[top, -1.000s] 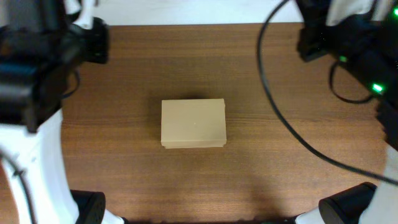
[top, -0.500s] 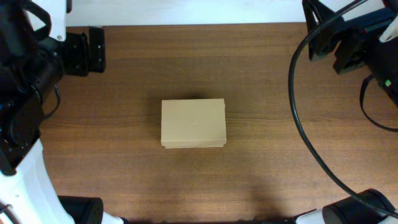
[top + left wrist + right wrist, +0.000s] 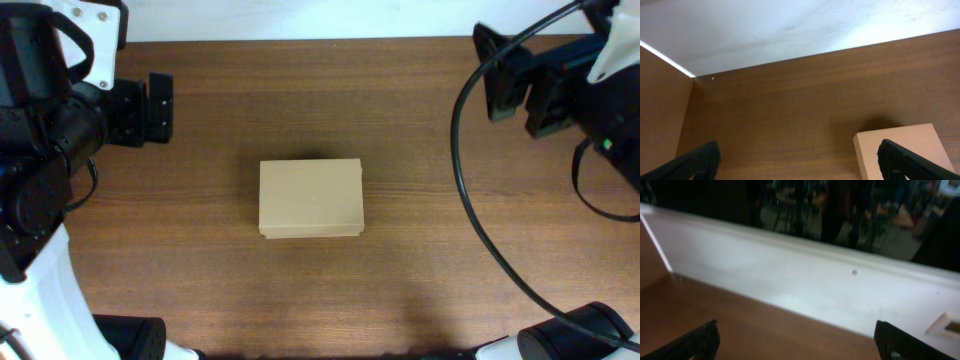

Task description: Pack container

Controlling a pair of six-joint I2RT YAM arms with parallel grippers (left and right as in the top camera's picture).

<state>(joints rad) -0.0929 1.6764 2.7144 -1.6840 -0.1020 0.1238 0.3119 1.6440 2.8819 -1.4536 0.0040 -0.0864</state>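
The container [image 3: 311,198] is a plain tan cardboard box with its lid down, lying in the middle of the brown table [image 3: 420,250]. My left gripper [image 3: 165,108] hovers open at the back left and points right, well clear of the box. The left wrist view shows a corner of the container [image 3: 905,136] at the lower right, behind the right finger [image 3: 905,162], with bare wood between the jaws of the left gripper [image 3: 800,167]. My right gripper [image 3: 492,75] is open at the back right. In its own view the right gripper [image 3: 797,347] holds nothing.
The table's back edge meets a white wall [image 3: 790,30] in the left wrist view, and the white wall [image 3: 790,275] also shows in the right wrist view. A black cable [image 3: 470,200] loops over the right side of the table. The arm bases [image 3: 130,340] stand at the front corners.
Both arms have swung down into clearer view. The left gripper has come a little forward and the right gripper has shifted right. The box has not moved.
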